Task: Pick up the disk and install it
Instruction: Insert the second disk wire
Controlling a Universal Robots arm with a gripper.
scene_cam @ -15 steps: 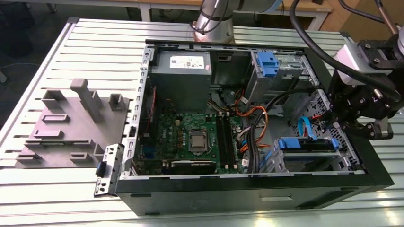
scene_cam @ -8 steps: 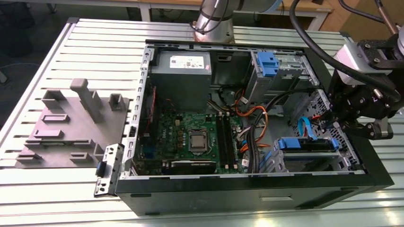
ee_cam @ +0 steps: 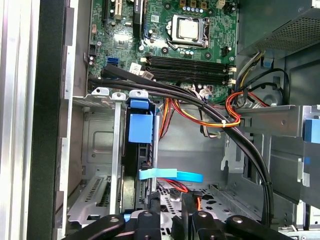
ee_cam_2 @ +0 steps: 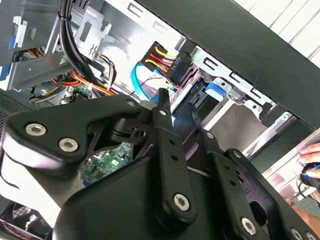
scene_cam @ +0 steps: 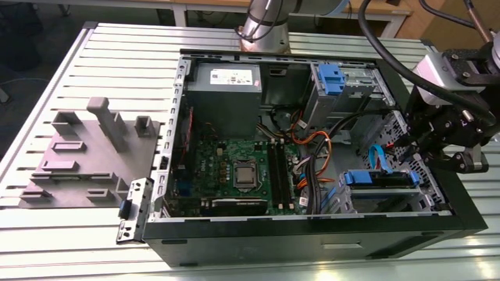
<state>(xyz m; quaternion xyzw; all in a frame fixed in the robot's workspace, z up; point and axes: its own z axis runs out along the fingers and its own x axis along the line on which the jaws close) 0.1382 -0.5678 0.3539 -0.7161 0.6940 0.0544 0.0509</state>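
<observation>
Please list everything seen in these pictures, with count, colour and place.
table: one, grey, under everything
computer case: one, black, open, on the table
fixture plate: one, grey, beside the case, exterior view's left
power supply: one, grey, inside the case
motherboard: one, green, inside the case
cables: several, orange, black, blue, beside the motherboard
disk: one, blue carrier, in a drive bay near the gripper
gripper: one, black, open, empty, above the case's edge, exterior view's right

motherboard (scene_cam: 234, 170) green. disk (scene_cam: 380, 178) carrier blue. power supply (scene_cam: 226, 88) grey, white sticker. computer case (scene_cam: 312, 246) black. flat cable (ee_cam: 170, 175) light blue. wire bundle (ee_cam: 200, 121) red, yellow, orange. gripper (ee_cam_2: 178, 107) black. table (scene_cam: 117, 70) pale grey, slatted.
</observation>
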